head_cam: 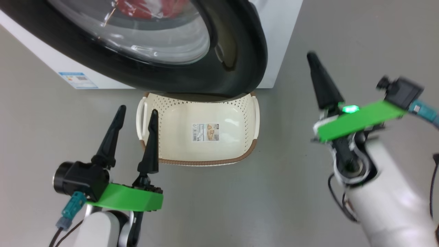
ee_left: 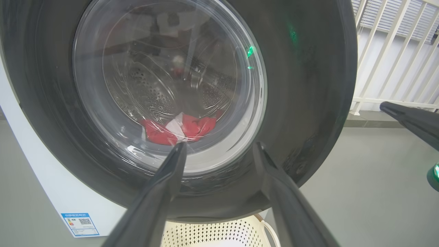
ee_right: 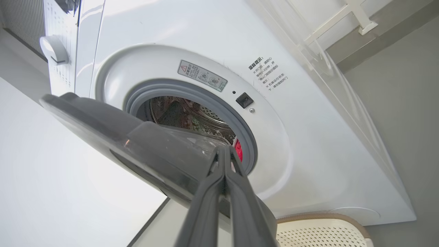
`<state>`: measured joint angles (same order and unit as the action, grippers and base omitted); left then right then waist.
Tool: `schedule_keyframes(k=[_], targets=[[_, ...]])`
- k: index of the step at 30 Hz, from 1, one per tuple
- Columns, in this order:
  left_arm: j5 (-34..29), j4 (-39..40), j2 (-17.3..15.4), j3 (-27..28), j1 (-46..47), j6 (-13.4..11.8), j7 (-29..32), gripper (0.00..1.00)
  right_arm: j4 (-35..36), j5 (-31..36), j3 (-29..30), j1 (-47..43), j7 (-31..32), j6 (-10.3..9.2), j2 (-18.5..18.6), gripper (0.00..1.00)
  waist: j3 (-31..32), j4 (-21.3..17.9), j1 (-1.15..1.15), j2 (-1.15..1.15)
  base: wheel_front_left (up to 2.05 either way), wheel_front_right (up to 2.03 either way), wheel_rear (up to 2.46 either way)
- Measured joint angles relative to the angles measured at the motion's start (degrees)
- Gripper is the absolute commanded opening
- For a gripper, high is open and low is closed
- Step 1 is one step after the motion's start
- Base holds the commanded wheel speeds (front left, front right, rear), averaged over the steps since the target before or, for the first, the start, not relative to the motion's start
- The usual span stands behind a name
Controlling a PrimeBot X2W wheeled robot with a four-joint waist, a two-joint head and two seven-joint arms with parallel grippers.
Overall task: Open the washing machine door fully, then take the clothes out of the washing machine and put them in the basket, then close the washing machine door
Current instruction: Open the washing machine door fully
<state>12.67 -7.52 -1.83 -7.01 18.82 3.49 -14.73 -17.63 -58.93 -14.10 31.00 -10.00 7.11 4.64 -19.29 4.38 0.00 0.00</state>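
Left gripper (head_cam: 138, 109) spread wide, right gripper (ee_right: 224, 151) clenched empty near the ajar washing machine door (head_cam: 240, 41)

A white railing (ee_left: 367, 100) of slim bars stands on a smooth grey floor (head_cam: 212, 206). Behind the railing's upper bars is a grey slatted blind (ee_left: 398, 20) — and lower down, behind the same bars, a plain pale wall. Along the railing's foot runs a low, darker step (ee_left: 374, 122). From there the floor spreads out, evenly lit with a soft sheen.
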Motion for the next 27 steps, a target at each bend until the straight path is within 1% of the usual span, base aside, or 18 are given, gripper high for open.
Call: schedule_keyframes(k=[3,6,8,11,13,17,20,24,27], targets=[[0.03,0.02,0.0,-0.52,0.1,-0.01,0.0,1.0,-0.9,-10.63,0.16,4.32,5.14,0.0,0.79,0.0,-0.51,0.75,0.0,0.0,0.0,0.0,0.0],[0.53,0.12,0.0,-0.81,0.49,-0.37,0.0,1.0,-2.65,-21.7,1.03,7.82,13.03,0.0,0.81,0.0,-1.01,1.64,0.0,0.0,0.0,0.0,0.0],[0.83,0.25,0.0,-0.96,0.86,-0.51,0.0,1.0,-4.48,-26.99,2.05,10.18,18.14,0.0,1.01,0.0,-1.34,2.24,0.0,0.0,0.0,0.0,0.0],[1.11,0.38,0.0,-1.35,1.16,-0.55,0.0,1.0,-7.89,-33.19,3.36,14.19,25.62,0.0,1.96,0.0,-1.89,3.12,0.0,0.0,0.0,0.0,0.0],[1.16,0.45,0.01,-1.74,1.18,-1.02,0.0,1.0,-10.11,-37.09,3.86,16.87,31.44,0.0,2.55,0.0,-2.25,3.71,0.0,0.0,0.0,0.0,0.0],[1.63,0.76,0.0,-2.27,1.38,-1.37,0.0,1.0,-13.47,-41.34,3.77,21.88,40.52,-0.01,3.53,0.0,-3.04,4.64,0.0,0.0,0.0,0.0,0.0],[1.82,0.79,0.0,-2.54,1.4,-1.53,0.0,1.0,-16.39,-42.54,3.15,24.66,45.37,-0.01,4.41,0.0,-3.46,5.21,0.0,0.0,0.0,0.0,0.0],[2.16,0.77,0.0,-2.87,1.47,-1.8,0.0,1.0,-19.07,-42.43,1.78,27.29,49.0,-0.01,5.57,0.0,-3.78,5.82,0.0,0.0,0.0,0.0,0.0],[2.71,0.75,0.01,-2.91,1.58,-2.07,0.0,1.0,-19.82,-42.2,0.81,28.27,50.78,-0.01,5.83,0.0,-3.73,6.07,0.0,0.0,0.0,0.0,0.0]])
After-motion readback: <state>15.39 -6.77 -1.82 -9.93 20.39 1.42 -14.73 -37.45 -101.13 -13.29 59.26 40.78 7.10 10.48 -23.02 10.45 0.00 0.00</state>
